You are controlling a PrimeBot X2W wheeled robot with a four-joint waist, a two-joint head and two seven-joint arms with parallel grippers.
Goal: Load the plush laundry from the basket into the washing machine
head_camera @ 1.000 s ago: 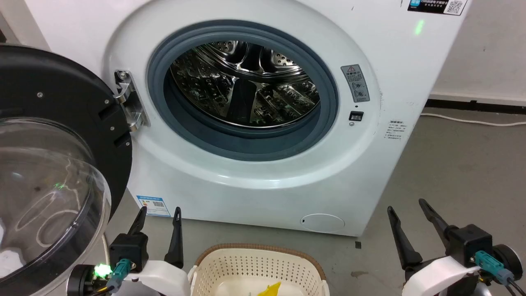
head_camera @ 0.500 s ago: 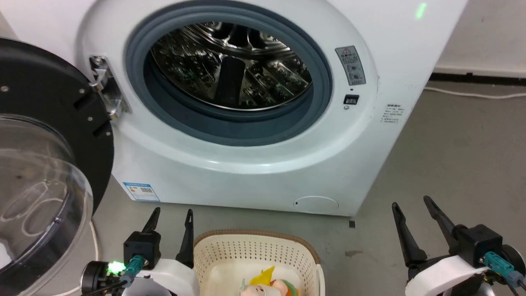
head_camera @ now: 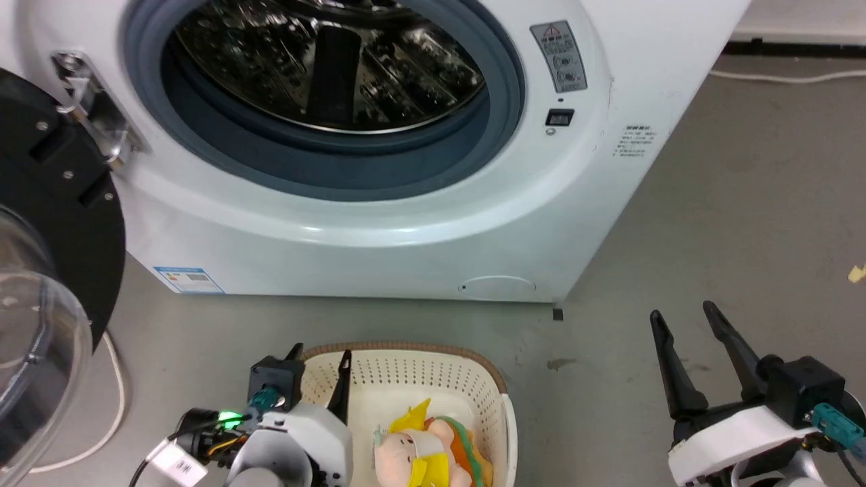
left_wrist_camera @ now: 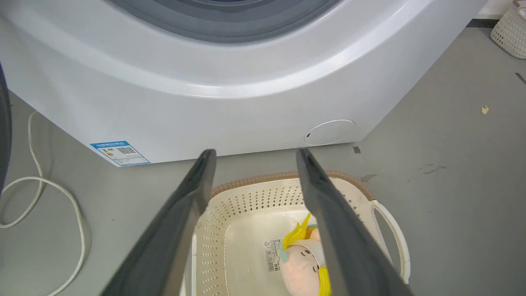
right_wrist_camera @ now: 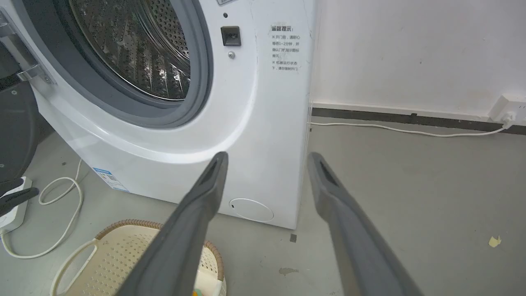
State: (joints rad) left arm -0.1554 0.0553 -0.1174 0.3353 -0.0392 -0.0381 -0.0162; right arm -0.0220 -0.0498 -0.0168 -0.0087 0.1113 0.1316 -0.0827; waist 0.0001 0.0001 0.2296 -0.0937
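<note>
The cream basket (head_camera: 413,368) with a brown rim sits on the floor in front of the white washing machine (head_camera: 379,230). Inside it lies the plush laundry (head_camera: 423,450), a pinkish head with yellow and orange pieces, also in the left wrist view as the plush (left_wrist_camera: 302,263) beside the bottom label. My left gripper (head_camera: 321,355) is open, hanging over the basket's left rear rim. My right gripper (head_camera: 683,318) is open above bare floor, right of the basket. The drum (head_camera: 325,61) stands exposed, the door (head_camera: 47,223) swung wide at left.
A white cable (left_wrist_camera: 45,197) loops on the floor left of the machine, near a power strip (right_wrist_camera: 10,209). Another cable (right_wrist_camera: 402,130) runs along the wall behind. A second pale basket (left_wrist_camera: 509,31) stands far right. Grey floor stretches right of the machine.
The head camera has tilted down, so the machine slid up the picture and the basket's plush came into sight. My left gripper has moved right, over the basket's rim.
</note>
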